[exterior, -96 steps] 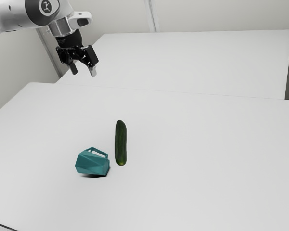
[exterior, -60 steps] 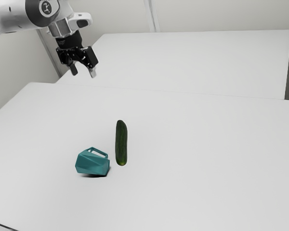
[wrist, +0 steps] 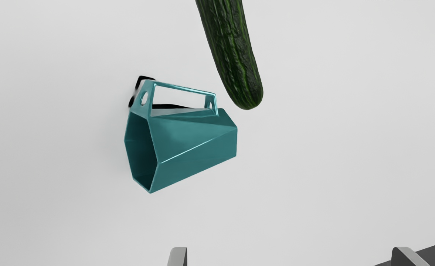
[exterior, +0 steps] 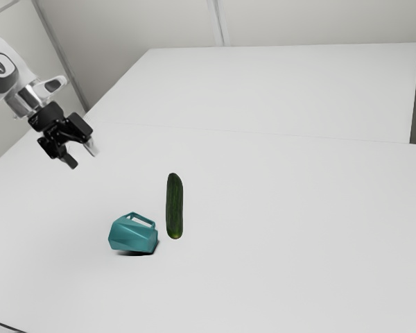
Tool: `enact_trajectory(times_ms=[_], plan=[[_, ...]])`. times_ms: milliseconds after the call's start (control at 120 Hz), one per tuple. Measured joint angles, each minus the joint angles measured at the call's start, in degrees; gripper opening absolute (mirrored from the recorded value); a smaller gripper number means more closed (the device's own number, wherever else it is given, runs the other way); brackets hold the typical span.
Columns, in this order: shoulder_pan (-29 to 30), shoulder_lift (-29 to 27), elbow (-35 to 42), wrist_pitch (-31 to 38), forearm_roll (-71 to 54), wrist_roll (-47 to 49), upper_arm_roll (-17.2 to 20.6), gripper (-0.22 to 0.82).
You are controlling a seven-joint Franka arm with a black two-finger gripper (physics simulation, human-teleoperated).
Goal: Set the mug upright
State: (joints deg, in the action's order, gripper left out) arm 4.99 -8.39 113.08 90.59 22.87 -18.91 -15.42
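My gripper (exterior: pixel 80 157) hangs above the table at the exterior view's left, up and to the left of the mug there. A teal faceted mug (exterior: pixel 133 235) lies on its side on the table, its handle upward in that view. In the wrist view the mug (wrist: pixel 191 144) shows its dark mouth on one side and its narrower base on the other, nearer the cucumber. The gripper (wrist: pixel 289 256) is open in the wrist view, fingertips wide apart with nothing between them, and apart from the mug.
A dark green cucumber (exterior: pixel 175 207) lies close beside the mug on the white table (exterior: pixel 284 243), not touching it. In the wrist view the cucumber (wrist: pixel 235 55) has its rounded end near the mug's handle and base.
My arm has swung toward the exterior view's left and lowered, bringing the hand down closer to the level of the table. The mug and the cucumber have stayed where they were.
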Motion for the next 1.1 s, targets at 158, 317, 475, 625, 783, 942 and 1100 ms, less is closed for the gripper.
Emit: enact_trajectory(times_ms=[158,317,475,625,783,942,1100], plan=[[-0.19,-0.34,8.14,4.97,5.09,-5.78,-3.03,0.60],[-0.21,0.53,15.84,10.81,9.81,-11.73,-6.11,0.60],[-0.16,3.50,18.85,14.69,13.91,-16.91,-6.97,0.60],[-0.15,6.70,20.58,16.81,18.35,-21.65,-7.07,0.60],[-0.09,9.51,21.86,17.34,22.35,-26.20,-6.98,0.60],[-0.08,11.08,22.10,16.00,25.18,-30.29,-6.64,0.60],[-0.41,12.14,22.20,14.12,27.30,-33.54,-6.13,0.60]])
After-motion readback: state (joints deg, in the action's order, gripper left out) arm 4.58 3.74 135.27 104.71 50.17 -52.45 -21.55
